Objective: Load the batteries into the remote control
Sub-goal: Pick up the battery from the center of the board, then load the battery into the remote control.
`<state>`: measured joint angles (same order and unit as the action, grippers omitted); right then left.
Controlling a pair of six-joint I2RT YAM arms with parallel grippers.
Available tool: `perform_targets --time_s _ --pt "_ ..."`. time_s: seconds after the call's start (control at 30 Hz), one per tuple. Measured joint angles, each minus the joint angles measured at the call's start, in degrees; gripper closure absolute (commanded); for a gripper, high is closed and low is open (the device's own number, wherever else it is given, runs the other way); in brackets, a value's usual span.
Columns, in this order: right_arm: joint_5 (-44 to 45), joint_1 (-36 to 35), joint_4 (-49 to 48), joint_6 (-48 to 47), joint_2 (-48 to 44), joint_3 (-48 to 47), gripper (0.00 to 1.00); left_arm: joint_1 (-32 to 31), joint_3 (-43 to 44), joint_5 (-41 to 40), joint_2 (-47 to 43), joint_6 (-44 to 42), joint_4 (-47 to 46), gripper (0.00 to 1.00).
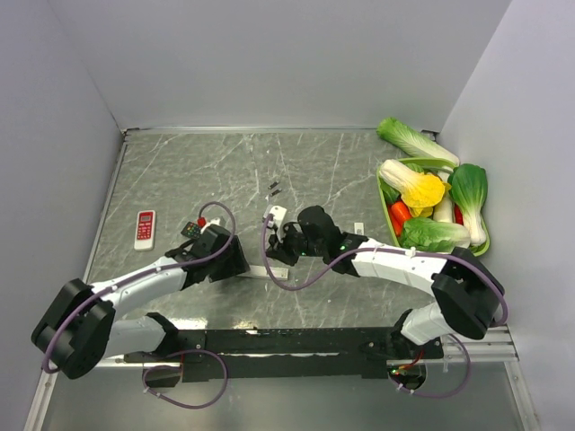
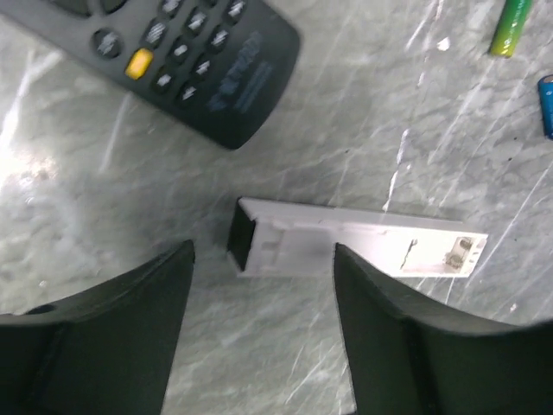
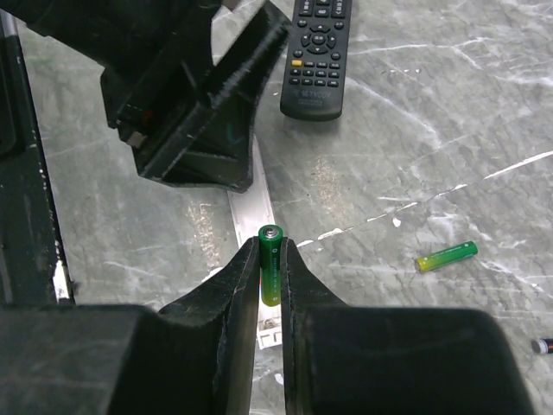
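Note:
A white remote control (image 2: pixel 354 246) lies on the marble table with its battery compartment open and empty; its left end sits between the tips of my left gripper (image 2: pixel 263 251), whose jaws stand apart and touch nothing. My right gripper (image 3: pixel 272 259) is shut on a green battery (image 3: pixel 270 264), held upright just above the white remote control (image 3: pixel 249 194). A green-yellow battery (image 3: pixel 446 257) lies loose on the table to the right. In the left wrist view a green battery (image 2: pixel 511 26) and a blue one (image 2: pixel 546 104) lie at the right edge.
A black remote (image 2: pixel 190 60) lies face up beyond the white one. A white and red remote (image 1: pixel 145 229) lies at the left. A green basket (image 1: pixel 383 202) of toy vegetables stands at the right wall. Two small dark cells (image 1: pixel 275 188) lie mid-table.

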<state>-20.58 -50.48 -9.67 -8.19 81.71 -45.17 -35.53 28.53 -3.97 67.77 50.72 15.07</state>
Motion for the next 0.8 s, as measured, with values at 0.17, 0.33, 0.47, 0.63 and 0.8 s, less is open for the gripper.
perform_targets --time_s 0.17,0.33,0.47,0.63,0.8 --pt "-0.31 -0.55 0.44 -2.12 1.07 -0.02 1.00 -2.19 1.38 -1.38 2.64 0.39 -1.42 0.46" --pt "-0.33 -0.94 3.19 -3.76 4.61 -0.15 1.00 -3.15 1.97 -2.34 3.32 1.20 -2.43 0.59" --pt "-0.37 -1.14 5.05 -4.52 6.64 -0.15 1.00 -3.26 1.97 -2.60 3.34 1.55 -3.04 0.62" --pt "-0.26 -1.14 6.14 -5.29 7.56 -0.31 1.00 -3.37 1.95 -2.78 3.34 1.62 -3.30 0.62" --pt "0.09 -1.14 6.99 -6.36 8.94 -1.16 1.00 -3.41 1.92 -2.89 3.37 1.66 -3.45 0.62"
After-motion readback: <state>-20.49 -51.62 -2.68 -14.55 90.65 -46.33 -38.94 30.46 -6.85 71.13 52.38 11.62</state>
